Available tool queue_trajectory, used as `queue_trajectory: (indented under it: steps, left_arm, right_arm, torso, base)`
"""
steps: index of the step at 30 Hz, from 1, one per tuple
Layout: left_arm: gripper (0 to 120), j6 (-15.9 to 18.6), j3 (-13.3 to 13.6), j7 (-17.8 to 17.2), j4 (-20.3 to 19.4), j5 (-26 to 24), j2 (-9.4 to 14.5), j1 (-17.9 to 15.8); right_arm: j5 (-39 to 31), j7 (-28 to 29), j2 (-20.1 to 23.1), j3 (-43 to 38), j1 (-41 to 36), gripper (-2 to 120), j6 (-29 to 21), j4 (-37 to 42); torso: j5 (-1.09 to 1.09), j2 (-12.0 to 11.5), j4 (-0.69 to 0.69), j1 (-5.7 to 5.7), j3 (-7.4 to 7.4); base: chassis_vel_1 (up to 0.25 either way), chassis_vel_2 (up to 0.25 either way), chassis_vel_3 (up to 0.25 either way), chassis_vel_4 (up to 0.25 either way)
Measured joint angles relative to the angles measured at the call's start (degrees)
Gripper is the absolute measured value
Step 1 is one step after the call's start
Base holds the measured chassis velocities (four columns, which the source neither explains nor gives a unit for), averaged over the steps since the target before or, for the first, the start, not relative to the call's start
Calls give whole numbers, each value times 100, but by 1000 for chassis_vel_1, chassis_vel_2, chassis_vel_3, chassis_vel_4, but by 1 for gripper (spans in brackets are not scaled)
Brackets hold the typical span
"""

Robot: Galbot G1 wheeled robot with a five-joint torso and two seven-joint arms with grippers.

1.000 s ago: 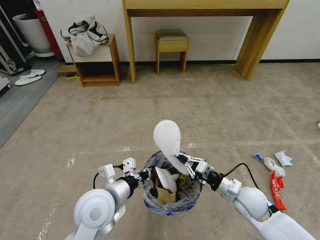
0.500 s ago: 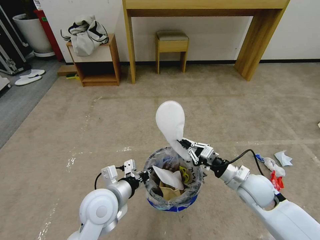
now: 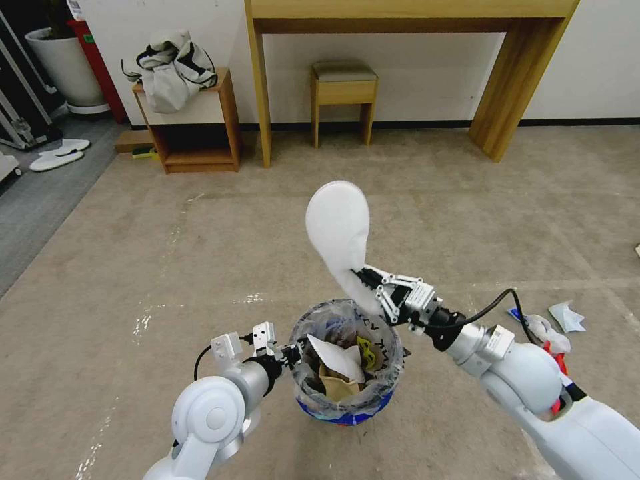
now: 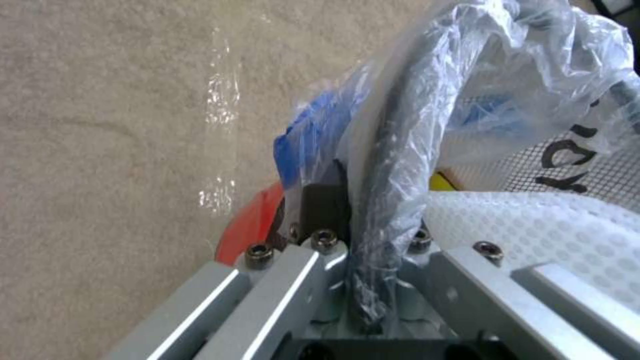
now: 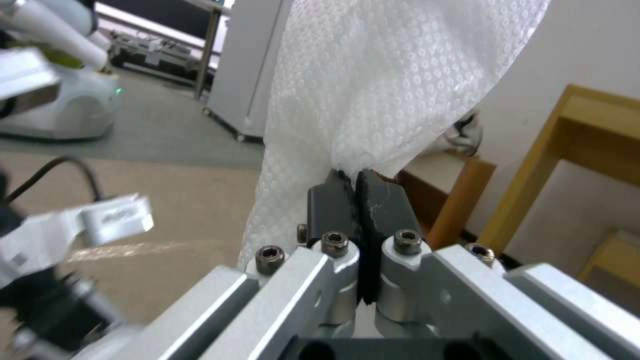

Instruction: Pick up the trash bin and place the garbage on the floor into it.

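The trash bin (image 3: 347,415), a small bucket with a blue band and a clear bag liner, hangs low in front of me. My left gripper (image 3: 291,351) is shut on its left rim; the left wrist view has the gripper (image 4: 363,210) pinching the bag-covered rim (image 4: 400,125). Inside the bin lie a white slipper (image 3: 335,357) and a brown paper bag (image 3: 337,388). My right gripper (image 3: 365,285) is shut on another white slipper (image 3: 337,223), held upright above the bin's far rim. In the right wrist view the gripper (image 5: 360,192) clamps the slipper (image 5: 387,85).
More garbage lies on the floor at the right: a red wrapper (image 3: 552,355) and white-blue papers (image 3: 567,315). At the back are a wooden table (image 3: 400,13), a stool (image 3: 343,83), a shelf with a jacket (image 3: 170,70) and a white planter (image 3: 63,67). A pair of slippers (image 3: 59,155) lies far left.
My right gripper has lifted the white slipper higher above the bin. The bin in my left gripper has sunk slightly.
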State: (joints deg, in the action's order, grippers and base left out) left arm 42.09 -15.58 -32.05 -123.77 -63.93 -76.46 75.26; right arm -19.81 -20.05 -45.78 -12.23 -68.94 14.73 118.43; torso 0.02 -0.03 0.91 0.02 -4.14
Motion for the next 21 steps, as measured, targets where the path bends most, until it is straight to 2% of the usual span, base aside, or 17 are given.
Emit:
queue_trajectory:
  steps: [21]
  left_arm:
    - [2,0,-93,-32,-209,-182,-8,55]
  right_arm:
    - [439,-139,-312,125,-121,0,106,-578]
  torso:
    - [0,0,-1,0,0]
  base:
    - [0,0,0,0]
